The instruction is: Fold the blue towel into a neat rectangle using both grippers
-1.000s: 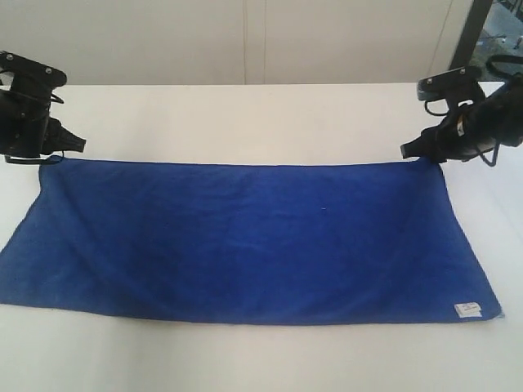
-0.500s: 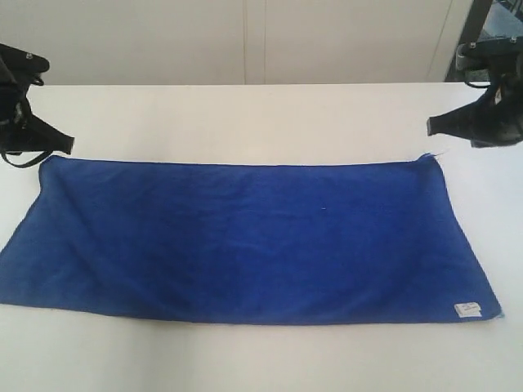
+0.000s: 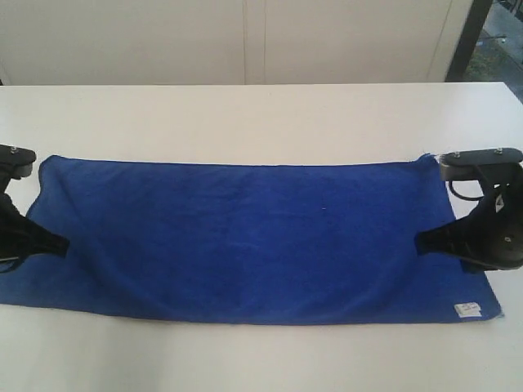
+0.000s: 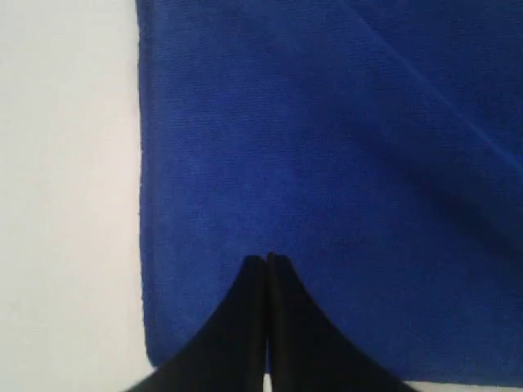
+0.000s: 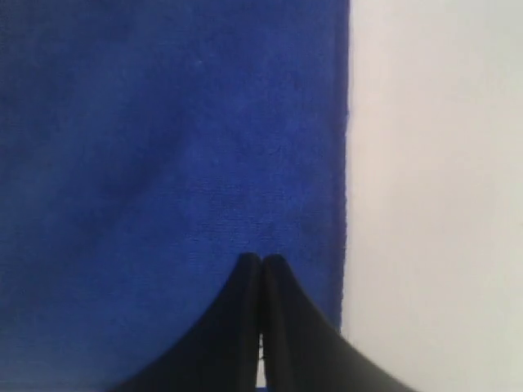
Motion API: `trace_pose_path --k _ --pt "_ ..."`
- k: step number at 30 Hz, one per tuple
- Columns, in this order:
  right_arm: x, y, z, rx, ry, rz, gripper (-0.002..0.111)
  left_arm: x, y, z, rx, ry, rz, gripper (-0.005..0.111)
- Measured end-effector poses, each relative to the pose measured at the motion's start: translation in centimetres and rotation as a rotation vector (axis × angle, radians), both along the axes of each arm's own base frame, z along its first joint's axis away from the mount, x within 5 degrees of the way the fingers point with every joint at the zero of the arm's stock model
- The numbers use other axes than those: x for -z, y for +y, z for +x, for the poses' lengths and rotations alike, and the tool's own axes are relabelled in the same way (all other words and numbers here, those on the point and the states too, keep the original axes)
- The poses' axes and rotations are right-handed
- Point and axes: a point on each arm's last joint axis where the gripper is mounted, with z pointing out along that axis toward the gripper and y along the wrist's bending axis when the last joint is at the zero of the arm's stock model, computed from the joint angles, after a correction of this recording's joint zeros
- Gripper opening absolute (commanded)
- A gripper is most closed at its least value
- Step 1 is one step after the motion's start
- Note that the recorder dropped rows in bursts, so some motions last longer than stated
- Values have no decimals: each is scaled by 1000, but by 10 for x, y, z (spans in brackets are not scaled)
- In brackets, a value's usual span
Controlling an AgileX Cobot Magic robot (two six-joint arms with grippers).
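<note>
Now the blue towel [image 3: 245,237] lies flat on the white table [image 3: 245,114] as a long rectangle already folded once, its small white label [image 3: 467,309] showing at the near right corner. Both arms have left the far corners, where they sat a second ago, and have come toward the near side along the short edges. The left gripper [image 3: 55,243] points inward over the left short edge, roughly midway along it, and the right gripper [image 3: 423,241] mirrors it over the right short edge. In both wrist views the black fingers are pressed together tip to tip above the cloth, with no fabric visibly caught between them. The far edge stays where it was laid, straight and undisturbed. That suggests the first fold is finished and released. The arms seem to be repositioning for the next fold, and would have to spread their fingers before taking a fresh hold.
</note>
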Motion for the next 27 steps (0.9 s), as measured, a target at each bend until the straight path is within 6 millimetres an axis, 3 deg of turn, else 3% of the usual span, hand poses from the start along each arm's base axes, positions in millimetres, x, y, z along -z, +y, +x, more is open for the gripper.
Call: trace_pose_path --k 6,8,22,27 --pt "32 1 -8 -3 99 7 0 8 -3 4 37 -41 -17 0" --pt "34 1 -8 5 115 8 0 10 -3 4 39 -33 -14 0" --pt "33 0 -18 72 205 4 0 11 -3 4 41 -31 -11 0" --pt "6 1 -15 67 31 21 0 11 -3 4 41 -32 -12 0"
